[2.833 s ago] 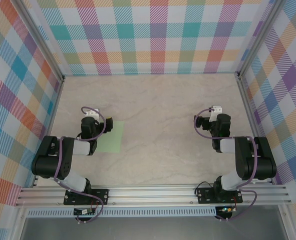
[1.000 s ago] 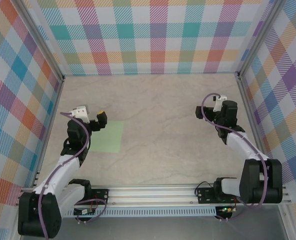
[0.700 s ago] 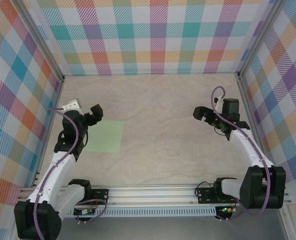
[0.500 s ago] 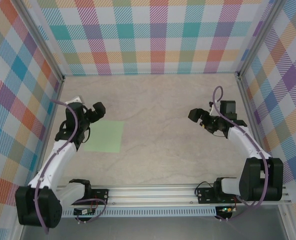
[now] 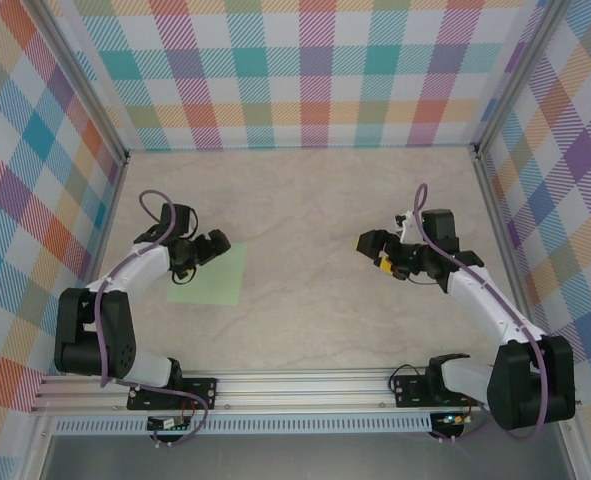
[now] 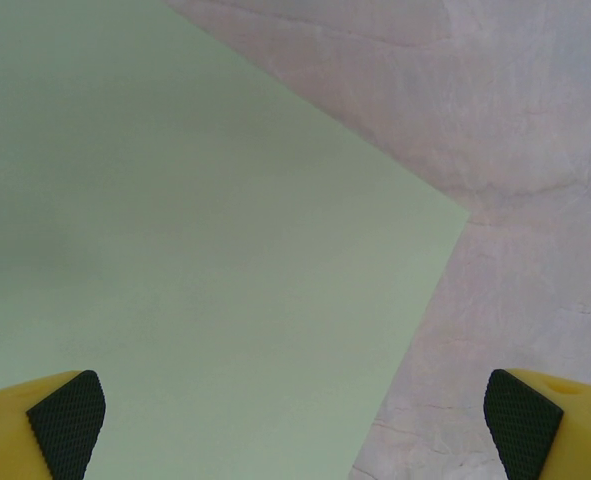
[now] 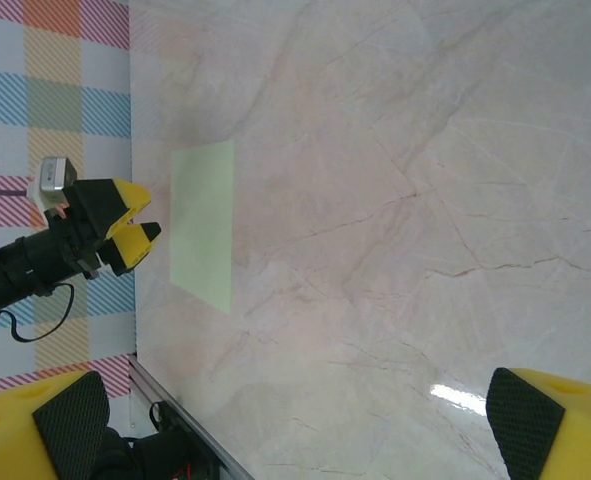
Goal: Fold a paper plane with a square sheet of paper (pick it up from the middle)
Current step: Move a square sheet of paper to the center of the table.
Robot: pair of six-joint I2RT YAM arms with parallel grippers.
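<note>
Left wrist view crops the square sheet of paper [image 6: 195,260].

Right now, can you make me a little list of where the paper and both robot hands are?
paper: pale green square, flat and unfolded on the table, left side
left fingers: open, over the paper's far edge, holding nothing
right fingers: open, over bare table, well right of the paper
folding: not started yet

You're looking at a pale marble-patterned bench [image 5: 325,190], closed in on 3 sides by pastel plaid walls [image 5: 315,70]. Aluminium posts [image 5: 80,80] mark the back corners; a slotted rail [image 5: 315,385] runs along the near edge.
</note>
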